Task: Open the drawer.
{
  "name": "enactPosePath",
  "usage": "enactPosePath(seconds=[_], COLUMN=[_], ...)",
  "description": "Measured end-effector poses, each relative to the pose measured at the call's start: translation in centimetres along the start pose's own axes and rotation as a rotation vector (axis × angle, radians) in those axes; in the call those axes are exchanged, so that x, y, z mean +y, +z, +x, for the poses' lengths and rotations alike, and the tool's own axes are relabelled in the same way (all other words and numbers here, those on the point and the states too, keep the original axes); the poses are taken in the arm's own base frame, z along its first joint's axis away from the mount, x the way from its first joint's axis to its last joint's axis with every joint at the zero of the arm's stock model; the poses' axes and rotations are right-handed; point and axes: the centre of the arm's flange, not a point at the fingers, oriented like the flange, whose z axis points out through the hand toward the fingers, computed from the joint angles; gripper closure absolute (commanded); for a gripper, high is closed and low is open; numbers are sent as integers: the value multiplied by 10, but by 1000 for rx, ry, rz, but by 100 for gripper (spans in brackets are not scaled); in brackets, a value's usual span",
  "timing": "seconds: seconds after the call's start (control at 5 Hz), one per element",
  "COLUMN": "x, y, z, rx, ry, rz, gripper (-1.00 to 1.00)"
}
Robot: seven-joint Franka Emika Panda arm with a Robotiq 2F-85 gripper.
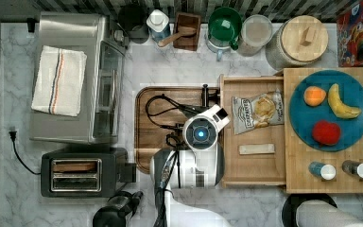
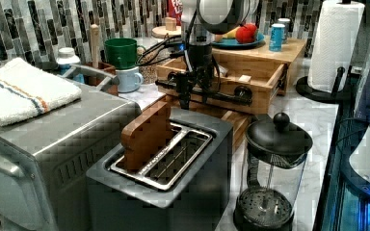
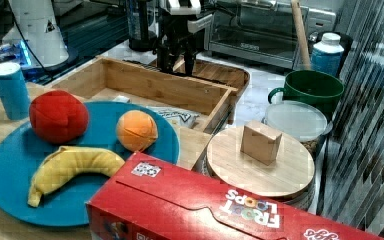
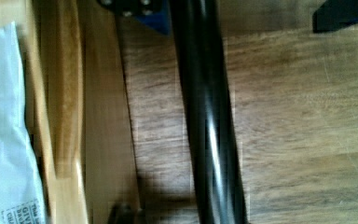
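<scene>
Black handle bar (image 4: 209,121) up close, jaws (image 2: 196,83) straddling it but apart, not clamped, drawer (image 1: 253,165) already pulled well out over the brown tray (image 1: 146,137), chip bag (image 1: 257,111) inside, likely near finished.

Drawer (image 1: 253,163): pale bamboo-look wood, smooth, matt; its handle (image 4: 207,116) black, glossy, w/ bright streaks. Tray (image 1: 147,127) just beside drawer front: darker brown wood, visible grain, satin. Chip bag (image 1: 257,111) inside drawer: shiny crinkled foil/plastic. Counter (image 1: 170,66) under drawer: white marble look w/ grey veins, polished. Plate (image 3: 10,170) on top of drawer unit: teal, smooth. Oven (image 1: 71,78) beyond tray: brushed metal; cloth towel (image 1: 59,80) on it
</scene>
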Motion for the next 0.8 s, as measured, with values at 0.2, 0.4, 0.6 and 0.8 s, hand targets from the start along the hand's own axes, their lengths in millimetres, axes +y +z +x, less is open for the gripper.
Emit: enactPosePath(seconds=[0.2, 0.4, 0.6, 0.8], x=[-1, -1, -1, -1], y=[0, 0, 0, 0], z=[0, 0, 0, 0], rx=[0, 0, 0, 0], ry=[-7, -2, -2, -2], rz=[-2, 0, 0, 2], gripper=[-100, -100, -100, -100])
